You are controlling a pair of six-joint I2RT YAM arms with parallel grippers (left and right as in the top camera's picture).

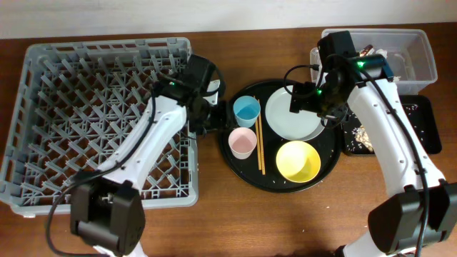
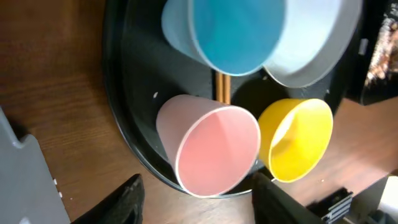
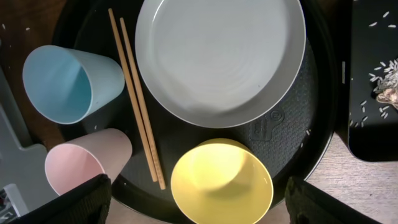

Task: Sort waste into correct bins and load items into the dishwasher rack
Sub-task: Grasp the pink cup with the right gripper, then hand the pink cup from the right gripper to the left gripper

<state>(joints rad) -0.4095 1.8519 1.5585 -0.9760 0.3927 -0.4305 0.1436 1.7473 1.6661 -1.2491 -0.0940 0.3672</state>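
The dishwasher rack (image 1: 100, 121) stands empty. The left tool (image 1: 213, 120), spread wide and holding nothing, hovers by the pink cup (image 1: 242, 142). One pink cup, one blue cup (image 1: 246, 111), two chopsticks (image 1: 260, 146), one plate (image 1: 293, 118) and one bowl (image 1: 298, 160) wait on the round tray (image 1: 239, 171). The right tool (image 1: 305, 100) gapes empty above the plate. Rightmost, the waste (image 1: 357, 134) lies in the clear tub (image 1: 421, 53) and black tray (image 1: 421, 121).

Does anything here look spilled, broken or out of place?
Nothing looks broken or tipped over. The only mess: pale rice-like grains strewn loose over the shallow black tray, beside the round black tray. A few stray specks lie on that round tray too.
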